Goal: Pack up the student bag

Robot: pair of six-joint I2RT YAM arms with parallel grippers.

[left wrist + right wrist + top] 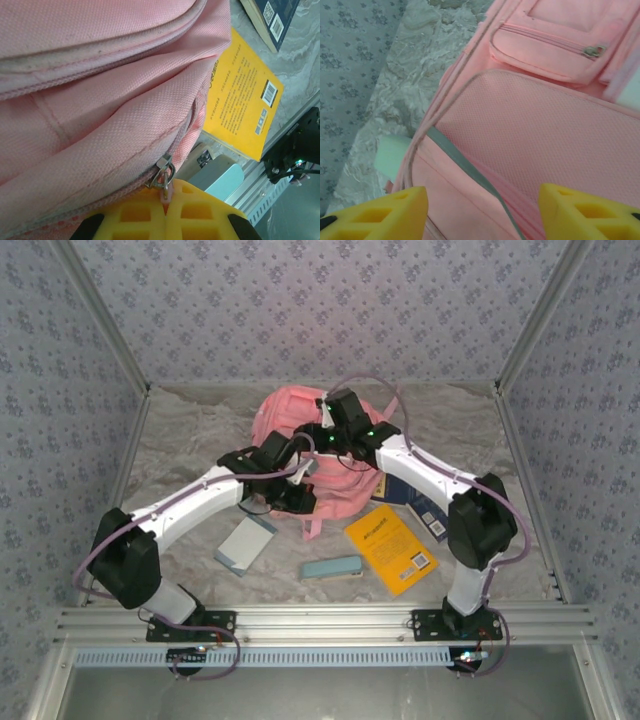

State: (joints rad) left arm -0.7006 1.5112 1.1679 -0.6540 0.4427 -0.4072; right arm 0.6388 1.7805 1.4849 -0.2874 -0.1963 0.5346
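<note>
Left gripper (303,470) and right gripper (322,437) meet over the student bag (283,415), far centre of the table (195,445) in the top view. A yellow book (392,545), blue case (332,567) and notebook (245,543) lie near, unpacked. Left wrist view: shut jaws pinch the zipper pull (164,177), bag apparently unopened. Right wrist view: jaws gape wide above pink fabric, holding nothing.

Left arm (190,510) and right arm (430,475) both bend in toward the middle of the top view. Left gripper (165,202), bottom centre of its wrist view, is clamped tight on a zip tab (166,191). Right gripper (482,215) gapes, one finger in each bottom corner.
</note>
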